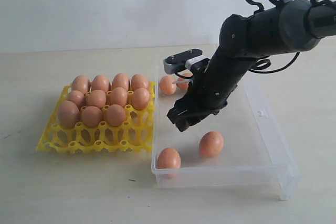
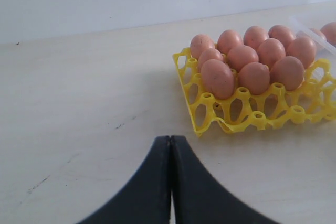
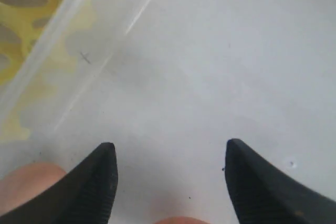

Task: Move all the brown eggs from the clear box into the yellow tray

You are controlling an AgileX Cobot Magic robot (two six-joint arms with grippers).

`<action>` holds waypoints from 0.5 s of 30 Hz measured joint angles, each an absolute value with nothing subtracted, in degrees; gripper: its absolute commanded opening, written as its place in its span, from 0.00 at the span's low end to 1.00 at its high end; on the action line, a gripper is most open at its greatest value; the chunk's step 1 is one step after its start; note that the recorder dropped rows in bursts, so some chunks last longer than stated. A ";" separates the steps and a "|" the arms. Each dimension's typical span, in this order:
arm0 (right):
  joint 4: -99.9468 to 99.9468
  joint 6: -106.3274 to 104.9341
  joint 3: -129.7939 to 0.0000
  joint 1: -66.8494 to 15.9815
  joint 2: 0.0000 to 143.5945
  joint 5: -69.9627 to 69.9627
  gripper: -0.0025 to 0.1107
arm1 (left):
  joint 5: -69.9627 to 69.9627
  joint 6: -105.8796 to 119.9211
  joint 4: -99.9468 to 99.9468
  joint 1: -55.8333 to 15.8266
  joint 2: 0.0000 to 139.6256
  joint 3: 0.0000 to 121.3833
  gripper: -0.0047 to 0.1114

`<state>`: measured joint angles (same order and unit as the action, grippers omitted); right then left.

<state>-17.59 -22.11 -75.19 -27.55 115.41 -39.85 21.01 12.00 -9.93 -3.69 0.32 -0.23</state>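
Several brown eggs [image 1: 97, 98] fill the back rows of the yellow tray [image 1: 94, 139] on the left. The clear box [image 1: 247, 161] beside it holds two eggs near its front wall [image 1: 169, 158] [image 1: 211, 144] and two at its far end [image 1: 168, 84], one of them partly hidden by the arm. My right gripper [image 1: 180, 120] [image 3: 170, 148] hangs open over the bare box floor with nothing between its fingers. Slivers of egg [image 3: 26, 182] show at the edge of the right wrist view. My left gripper [image 2: 170, 139] is shut and empty over the table, short of the tray [image 2: 252, 116].
The tray's front row of cells [image 1: 105, 141] stands without eggs. The box wall [image 3: 52, 35] next to the tray runs close to the right fingers. Bare tabletop [image 2: 79, 103] spreads out to the tray's left.
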 measured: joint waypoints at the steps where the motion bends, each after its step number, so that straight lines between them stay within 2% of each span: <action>1: -16.85 -22.21 -75.19 -27.96 114.64 -39.09 0.54 | 21.01 12.00 -9.93 -3.69 0.32 -0.23 0.04; 9: -11.44 -23.21 -70.89 -31.34 109.15 -26.53 0.54 | 21.01 12.00 -9.93 -3.69 0.32 -0.23 0.04; 15: -10.71 -13.68 -68.91 -30.94 107.50 -21.44 0.54 | 21.01 12.00 -9.93 -3.69 0.32 -0.23 0.04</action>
